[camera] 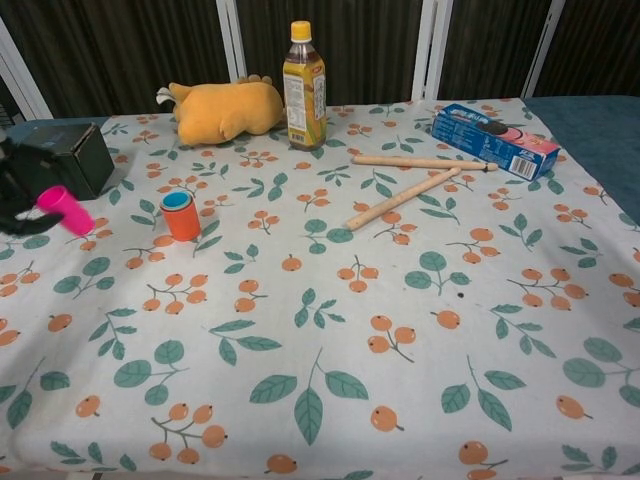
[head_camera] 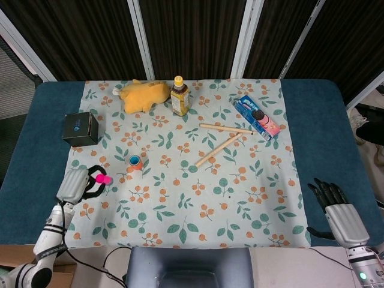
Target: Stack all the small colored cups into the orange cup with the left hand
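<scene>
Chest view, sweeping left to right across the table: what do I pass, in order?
Pink cup held by the left hand → orange cup with a blue cup inside → yellow plush toy → tea bottle → two wooden sticks → cookie box.
</scene>
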Available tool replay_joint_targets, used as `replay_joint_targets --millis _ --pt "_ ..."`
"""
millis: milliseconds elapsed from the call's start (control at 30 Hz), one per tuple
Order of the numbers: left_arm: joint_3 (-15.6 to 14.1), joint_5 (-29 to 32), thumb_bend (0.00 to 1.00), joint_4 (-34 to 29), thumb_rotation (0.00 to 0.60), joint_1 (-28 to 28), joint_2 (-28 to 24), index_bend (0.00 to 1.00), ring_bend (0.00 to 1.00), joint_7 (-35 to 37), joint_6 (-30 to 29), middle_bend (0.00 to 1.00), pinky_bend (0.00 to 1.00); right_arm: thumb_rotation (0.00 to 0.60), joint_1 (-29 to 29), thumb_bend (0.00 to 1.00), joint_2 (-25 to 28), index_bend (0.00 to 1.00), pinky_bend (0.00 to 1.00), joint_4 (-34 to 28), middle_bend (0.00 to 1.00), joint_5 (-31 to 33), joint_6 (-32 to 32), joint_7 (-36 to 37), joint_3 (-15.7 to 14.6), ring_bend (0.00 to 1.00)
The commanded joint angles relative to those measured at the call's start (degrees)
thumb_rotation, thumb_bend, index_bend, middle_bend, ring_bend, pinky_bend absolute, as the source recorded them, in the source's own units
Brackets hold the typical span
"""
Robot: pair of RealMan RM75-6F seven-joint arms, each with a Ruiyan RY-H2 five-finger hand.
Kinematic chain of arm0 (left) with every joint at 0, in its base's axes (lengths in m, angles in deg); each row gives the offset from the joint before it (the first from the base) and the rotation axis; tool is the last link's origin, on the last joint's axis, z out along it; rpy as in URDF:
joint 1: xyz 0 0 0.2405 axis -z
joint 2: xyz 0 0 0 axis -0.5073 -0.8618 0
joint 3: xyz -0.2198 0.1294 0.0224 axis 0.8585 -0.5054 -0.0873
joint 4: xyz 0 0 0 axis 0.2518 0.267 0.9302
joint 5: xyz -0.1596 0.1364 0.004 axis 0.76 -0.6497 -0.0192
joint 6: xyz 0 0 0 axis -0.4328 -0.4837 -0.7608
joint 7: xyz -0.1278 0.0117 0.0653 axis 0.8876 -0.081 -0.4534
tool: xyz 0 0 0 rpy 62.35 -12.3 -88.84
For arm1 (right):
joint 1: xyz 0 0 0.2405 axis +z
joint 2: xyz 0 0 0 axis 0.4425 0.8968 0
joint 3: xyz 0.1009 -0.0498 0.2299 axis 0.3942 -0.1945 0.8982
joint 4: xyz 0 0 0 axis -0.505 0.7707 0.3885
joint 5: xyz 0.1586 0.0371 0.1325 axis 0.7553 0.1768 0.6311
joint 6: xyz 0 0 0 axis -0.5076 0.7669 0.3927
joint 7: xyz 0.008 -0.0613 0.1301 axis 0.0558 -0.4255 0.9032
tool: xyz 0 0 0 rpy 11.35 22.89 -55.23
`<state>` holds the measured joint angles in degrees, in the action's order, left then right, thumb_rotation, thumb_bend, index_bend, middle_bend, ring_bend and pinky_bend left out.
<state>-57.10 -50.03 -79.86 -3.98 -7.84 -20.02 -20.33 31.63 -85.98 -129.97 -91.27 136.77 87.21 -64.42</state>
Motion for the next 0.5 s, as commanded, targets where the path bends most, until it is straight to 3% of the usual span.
replay_joint_targets --millis 33,233,500 --pt "4.24 5.66 0.36 -2.40 0.600 4.65 3.20 0.56 1.00 -5.13 1.59 1.00 1.00 0.600 0.03 0.14 0.06 0.00 0.00 -0.02 0.00 0.31 -0.05 0.06 0.17 0.00" --pt "6.69 12.46 0.37 -1.13 0.600 9.90 9.16 0.57 1.00 -12.99 1.67 1.00 1.00 0.600 0.23 0.14 0.27 0.00 0.00 0.11 0.00 1.36 -0.35 0.51 0.74 0.00" --pt "8.54 16.34 0.37 4.87 0.600 13.68 14.82 0.57 1.00 -15.51 0.89 1.00 1.00 0.600 0.13 0.14 0.80 0.00 0.00 0.12 0.00 2.06 -0.18 1.35 1.10 0.00"
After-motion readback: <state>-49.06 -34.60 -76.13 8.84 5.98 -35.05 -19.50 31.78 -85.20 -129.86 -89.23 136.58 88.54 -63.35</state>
